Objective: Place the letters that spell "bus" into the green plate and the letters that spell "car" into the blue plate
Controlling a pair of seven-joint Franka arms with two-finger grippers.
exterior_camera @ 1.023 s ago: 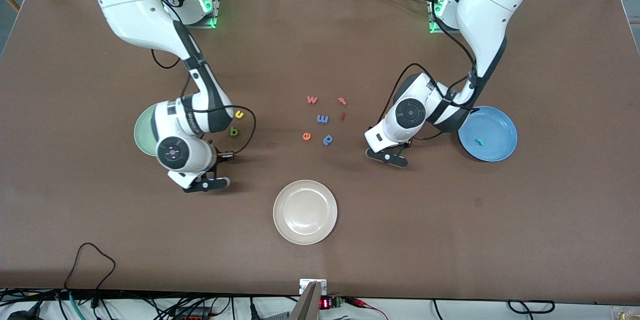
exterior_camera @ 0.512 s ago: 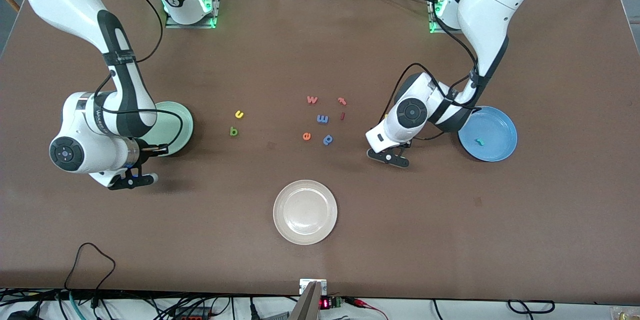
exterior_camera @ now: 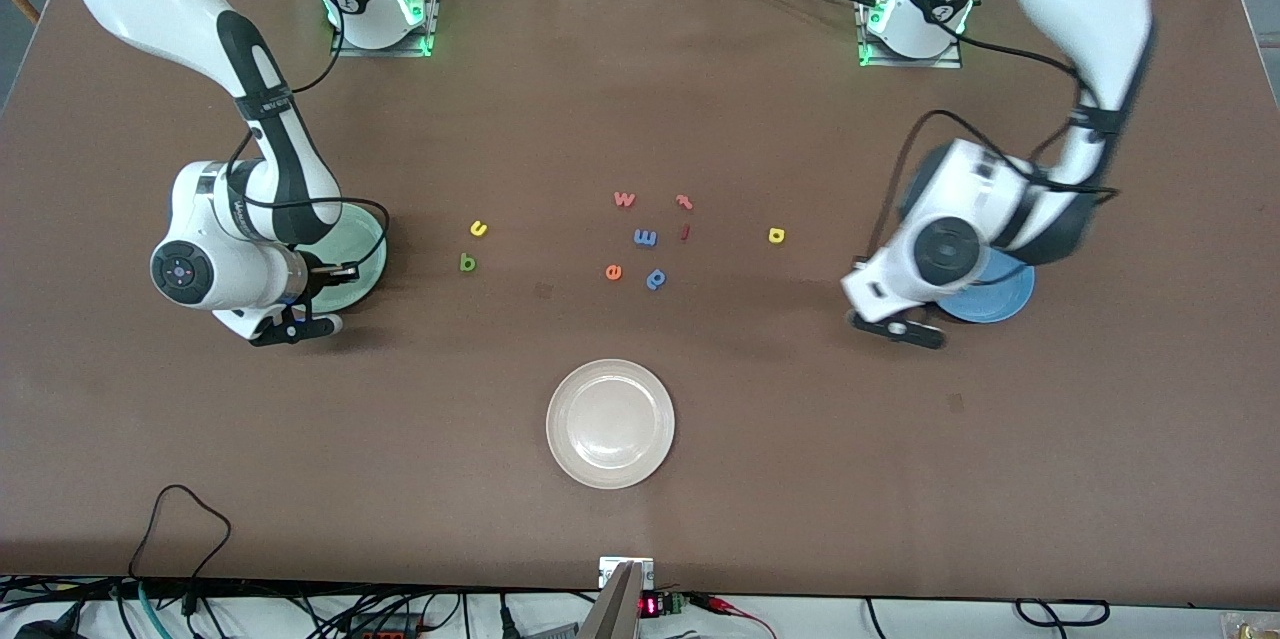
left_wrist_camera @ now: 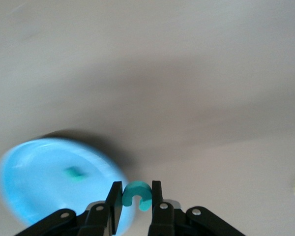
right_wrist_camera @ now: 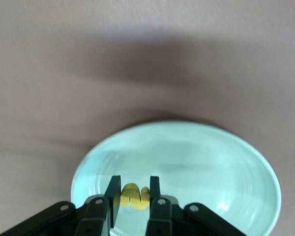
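In the left wrist view my left gripper [left_wrist_camera: 136, 197] is shut on the teal c [left_wrist_camera: 136, 194], over the table at the rim of the blue plate [left_wrist_camera: 34, 182]. A teal r [left_wrist_camera: 74, 172] lies in that plate. My right gripper [right_wrist_camera: 134, 197] is shut on the yellow s [right_wrist_camera: 134, 195], over the edge of the green plate [right_wrist_camera: 196, 162]. In the front view the yellow u [exterior_camera: 479, 228] and green b [exterior_camera: 467, 263] lie on the table beside the green plate [exterior_camera: 368, 249]. The yellow a [exterior_camera: 776, 235] lies nearer the blue plate [exterior_camera: 1012, 294], which the left arm mostly covers.
Other letters lie mid-table: a red w [exterior_camera: 624, 199], red r [exterior_camera: 684, 202], blue m [exterior_camera: 645, 237], red i [exterior_camera: 685, 232], orange e [exterior_camera: 613, 271] and blue p [exterior_camera: 656, 278]. A white plate [exterior_camera: 610, 424] sits nearer the front camera.
The left arm has swung from the middle letters to the blue plate, uncovering the yellow a. The right arm left the u and b, passed over the green plate, then came back to its edge.
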